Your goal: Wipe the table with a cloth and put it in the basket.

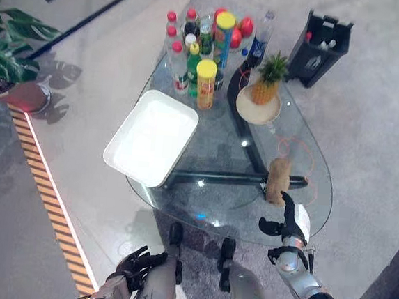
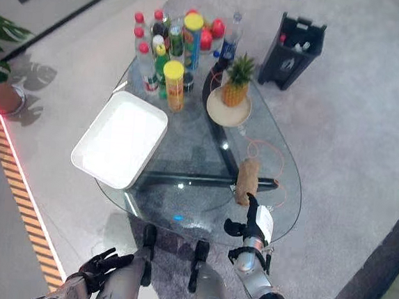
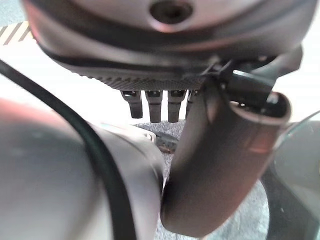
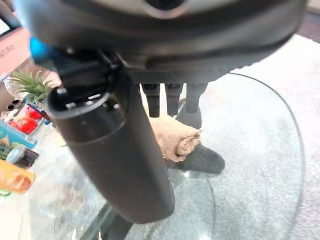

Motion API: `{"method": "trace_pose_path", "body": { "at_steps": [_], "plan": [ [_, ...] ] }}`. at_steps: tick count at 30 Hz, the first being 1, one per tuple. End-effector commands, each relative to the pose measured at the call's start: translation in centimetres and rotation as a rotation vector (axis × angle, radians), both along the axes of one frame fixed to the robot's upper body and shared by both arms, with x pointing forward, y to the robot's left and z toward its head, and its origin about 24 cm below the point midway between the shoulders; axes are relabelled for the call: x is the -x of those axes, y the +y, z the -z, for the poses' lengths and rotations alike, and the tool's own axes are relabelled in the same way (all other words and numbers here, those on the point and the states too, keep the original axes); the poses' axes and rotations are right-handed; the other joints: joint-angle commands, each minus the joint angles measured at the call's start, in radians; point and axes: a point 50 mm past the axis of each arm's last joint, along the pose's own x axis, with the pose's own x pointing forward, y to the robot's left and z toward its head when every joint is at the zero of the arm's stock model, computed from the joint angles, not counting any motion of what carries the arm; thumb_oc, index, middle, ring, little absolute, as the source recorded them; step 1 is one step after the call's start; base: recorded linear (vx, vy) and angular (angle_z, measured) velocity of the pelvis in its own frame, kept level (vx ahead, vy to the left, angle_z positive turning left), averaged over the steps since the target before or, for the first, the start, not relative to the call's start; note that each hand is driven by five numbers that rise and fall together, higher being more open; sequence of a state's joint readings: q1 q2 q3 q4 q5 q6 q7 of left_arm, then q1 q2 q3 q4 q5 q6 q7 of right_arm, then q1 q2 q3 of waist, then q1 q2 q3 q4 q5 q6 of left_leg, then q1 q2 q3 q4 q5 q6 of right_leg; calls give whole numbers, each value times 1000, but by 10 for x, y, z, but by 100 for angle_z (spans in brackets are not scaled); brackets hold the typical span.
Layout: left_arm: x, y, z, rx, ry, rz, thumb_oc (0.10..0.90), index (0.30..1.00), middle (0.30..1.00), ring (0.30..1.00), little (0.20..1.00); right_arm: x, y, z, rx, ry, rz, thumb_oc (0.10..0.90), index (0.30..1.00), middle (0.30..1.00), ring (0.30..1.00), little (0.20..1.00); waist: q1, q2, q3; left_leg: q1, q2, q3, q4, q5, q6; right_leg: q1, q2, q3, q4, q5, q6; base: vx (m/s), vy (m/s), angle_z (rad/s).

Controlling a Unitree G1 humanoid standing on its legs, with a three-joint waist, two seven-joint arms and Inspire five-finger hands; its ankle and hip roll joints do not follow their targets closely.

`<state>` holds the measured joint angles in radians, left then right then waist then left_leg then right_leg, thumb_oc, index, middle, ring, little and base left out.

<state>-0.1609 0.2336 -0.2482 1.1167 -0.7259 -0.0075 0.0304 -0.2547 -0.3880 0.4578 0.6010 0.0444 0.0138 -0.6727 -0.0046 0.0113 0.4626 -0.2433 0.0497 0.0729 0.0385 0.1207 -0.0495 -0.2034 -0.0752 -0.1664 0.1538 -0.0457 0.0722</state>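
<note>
One rolled cloth (image 1: 278,180) on glass table (image 1: 304,152), right hand (image 1: 289,224) near — open.

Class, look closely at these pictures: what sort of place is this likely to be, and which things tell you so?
Probably a lounge or showroom-like living area: a low glass coffee table holding drink bottles and a pineapple, a grey carpet, and a potted plant beside it.

Glass table (image 1: 303,158) (rounded) bears cloth (image 1: 278,180), tray (image 1: 151,137), bottles (image 1: 194,51), pineapple (image 1: 267,80).
</note>
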Motion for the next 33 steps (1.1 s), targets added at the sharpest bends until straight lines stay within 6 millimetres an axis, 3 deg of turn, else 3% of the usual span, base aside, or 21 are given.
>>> {"method": "trace_pose_path", "body": {
  "at_steps": [1,8,10,19,26,33],
  "plan": [
    [13,-13,8,40,28,-2,800,900,900,900,900,-23,7,-52,-42,-281,28,800,900,900,900,900,-15,-30,-21,-22,-76,37,144,-164,13,-52,15,15,-13,35,-4,-10,56,-5],
    [-5,-20,-2,84,-36,10,800,900,900,900,900,-40,5,-80,-63,-379,81,800,900,900,900,900,-16,-15,28,-102,-75,55,229,-179,7,-125,4,4,34,33,-14,-2,34,2],
    [-15,-25,-7,104,-69,14,800,900,900,900,900,-50,4,-96,-79,-432,116,800,900,900,900,900,-15,-9,54,-135,-76,63,260,-183,7,-161,-3,-2,57,36,-13,15,41,4],
    [-22,-38,-13,166,-99,-7,800,900,900,900,900,-60,-3,-141,-120,-635,271,800,900,900,900,900,-22,9,57,-265,-83,79,312,-189,15,-306,-14,5,109,46,-9,41,56,1],
    [-17,-41,-12,175,-90,-15,800,900,900,900,900,-55,-10,-157,-121,-736,383,800,900,900,900,900,-26,18,57,-301,-86,84,321,-194,23,-352,-17,19,126,46,-5,37,36,-6],
    [-22,-48,-16,201,-98,-14,800,900,900,900,900,-53,-11,-159,-127,-737,429,800,900,900,900,900,-32,25,57,-346,-88,84,337,-193,24,-397,-20,27,140,50,-3,42,29,-1]
  ]
}}
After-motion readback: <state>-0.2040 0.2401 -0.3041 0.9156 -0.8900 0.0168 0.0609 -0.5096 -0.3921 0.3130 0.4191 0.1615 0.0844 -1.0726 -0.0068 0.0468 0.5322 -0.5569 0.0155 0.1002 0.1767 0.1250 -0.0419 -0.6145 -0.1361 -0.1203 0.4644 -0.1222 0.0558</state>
